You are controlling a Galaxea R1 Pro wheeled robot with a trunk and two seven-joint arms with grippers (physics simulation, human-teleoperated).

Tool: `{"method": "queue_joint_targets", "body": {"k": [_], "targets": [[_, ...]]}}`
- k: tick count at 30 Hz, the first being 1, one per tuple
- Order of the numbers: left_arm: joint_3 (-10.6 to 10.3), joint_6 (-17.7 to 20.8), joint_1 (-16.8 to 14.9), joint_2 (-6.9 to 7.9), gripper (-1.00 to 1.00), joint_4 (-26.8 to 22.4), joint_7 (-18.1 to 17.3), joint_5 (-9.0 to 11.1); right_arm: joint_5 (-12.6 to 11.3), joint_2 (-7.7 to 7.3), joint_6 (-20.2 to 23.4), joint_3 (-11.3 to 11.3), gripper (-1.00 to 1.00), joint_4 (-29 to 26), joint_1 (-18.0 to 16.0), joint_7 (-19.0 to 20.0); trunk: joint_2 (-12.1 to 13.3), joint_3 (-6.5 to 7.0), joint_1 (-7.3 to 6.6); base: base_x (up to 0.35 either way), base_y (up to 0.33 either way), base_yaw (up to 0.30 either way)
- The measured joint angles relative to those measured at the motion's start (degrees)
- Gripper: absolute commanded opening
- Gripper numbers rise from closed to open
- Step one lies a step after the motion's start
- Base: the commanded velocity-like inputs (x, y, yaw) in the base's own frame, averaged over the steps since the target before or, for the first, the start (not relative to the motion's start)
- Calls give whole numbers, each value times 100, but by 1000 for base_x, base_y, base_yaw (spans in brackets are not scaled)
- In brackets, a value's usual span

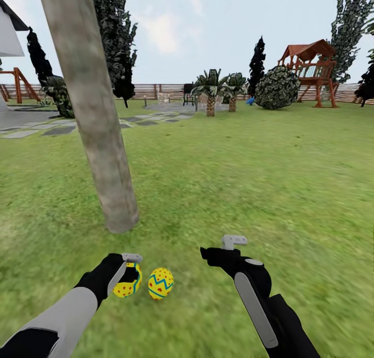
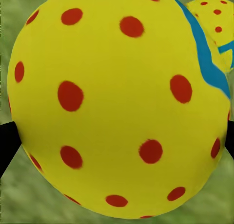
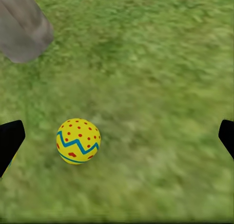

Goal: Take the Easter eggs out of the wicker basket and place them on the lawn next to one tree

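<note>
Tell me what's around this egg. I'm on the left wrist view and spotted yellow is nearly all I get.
Observer: In the head view, the left hand has that egg between its fingers, low over the lawn.
Operator: Give me the tree's position.
Observer: The trunk meets the grass just ahead of the left hand, a little to its left.
Operator: Check the right hand.
Observer: The right hand is open and holds nothing. Its wrist view shows a second egg, with a blue zigzag, lying on the grass beside yours.
</note>
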Motion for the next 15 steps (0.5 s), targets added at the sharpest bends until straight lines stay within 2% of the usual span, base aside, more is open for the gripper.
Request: {"method": "queue_joint_targets", "body": {"k": [5,9,15], "targets": [[-6,-13,0,63,-100,0,0,7,8,0,5,5,100,2,0,0,-7,-111,13,0,0,0],[-1,-20,0,83,-100,-7,5,8,9,0,0,1,100,6,0,0,-7,-112,13,0,0,0],[0,-30,0,97,-100,-13,8,13,5,0,2,0,100,7,0,0,-15,-244,28,0,0,0]]}}
